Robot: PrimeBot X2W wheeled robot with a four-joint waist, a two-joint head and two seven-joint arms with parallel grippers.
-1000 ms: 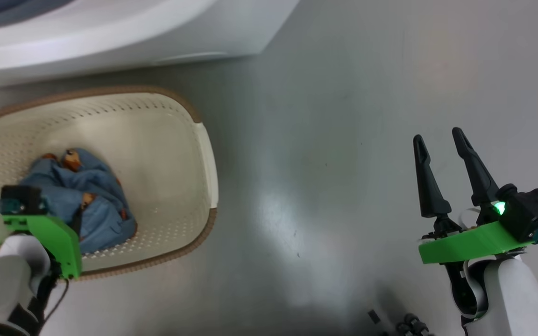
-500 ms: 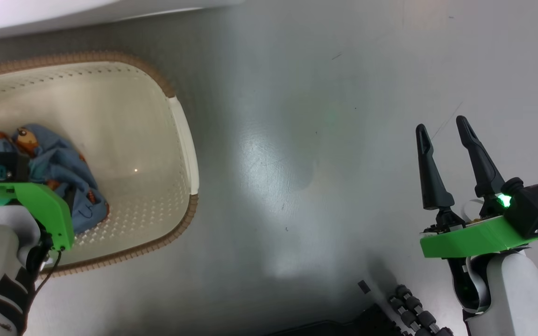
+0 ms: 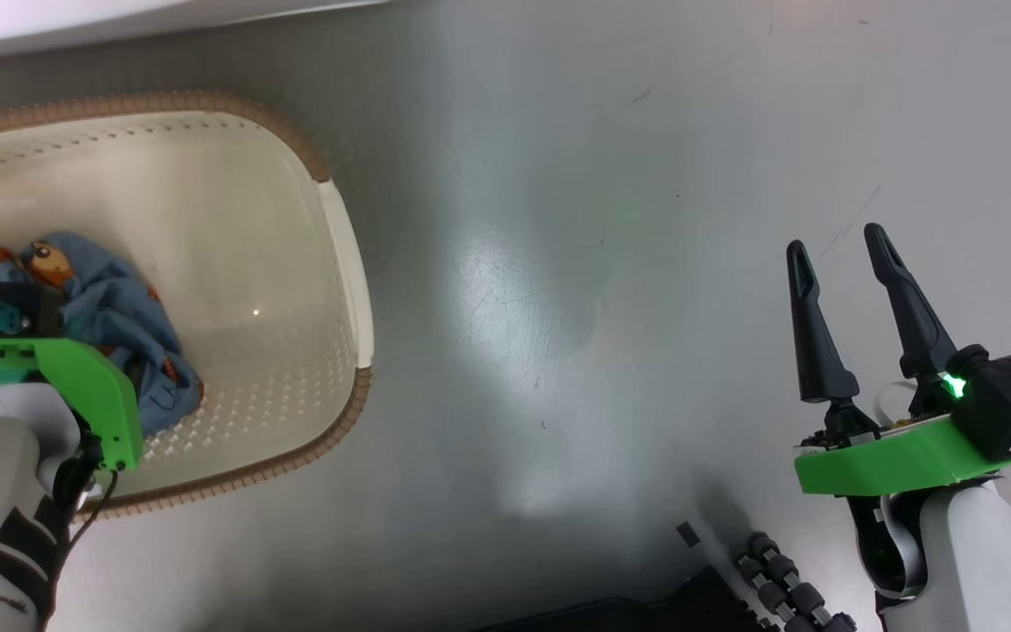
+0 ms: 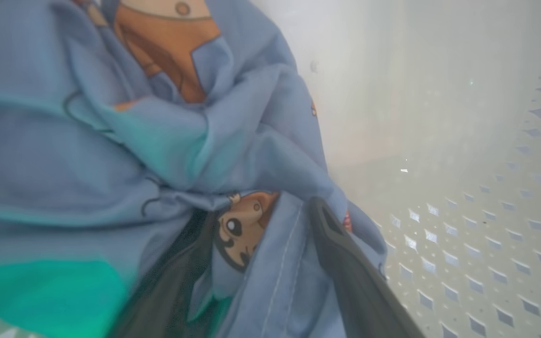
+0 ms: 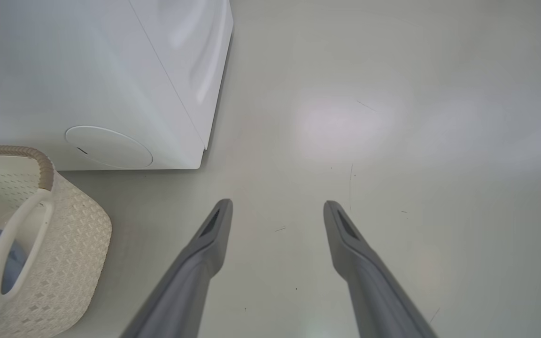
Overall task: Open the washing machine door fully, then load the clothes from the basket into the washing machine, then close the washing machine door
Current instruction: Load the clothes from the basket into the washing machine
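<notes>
While my left end effector (image 4: 258, 213) is sitting spread wide astride a fold of the clothes (image 4: 111, 150) in the basket (image 4: 486, 244), I'm aiming to press deeper before closing, gathering plenty of fabric.

You see the left gripper (image 4: 260, 213) half buried: the clothes (image 4: 87, 155) hide its left fingertip. To its left, the basket (image 3: 344, 263) runs off-frame.

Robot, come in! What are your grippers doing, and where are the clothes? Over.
Left gripper open, fingers pushed into the clothes. Clothes bunched in the basket, not lifted yet. Right gripper open over bare floor, holding nothing.
</notes>
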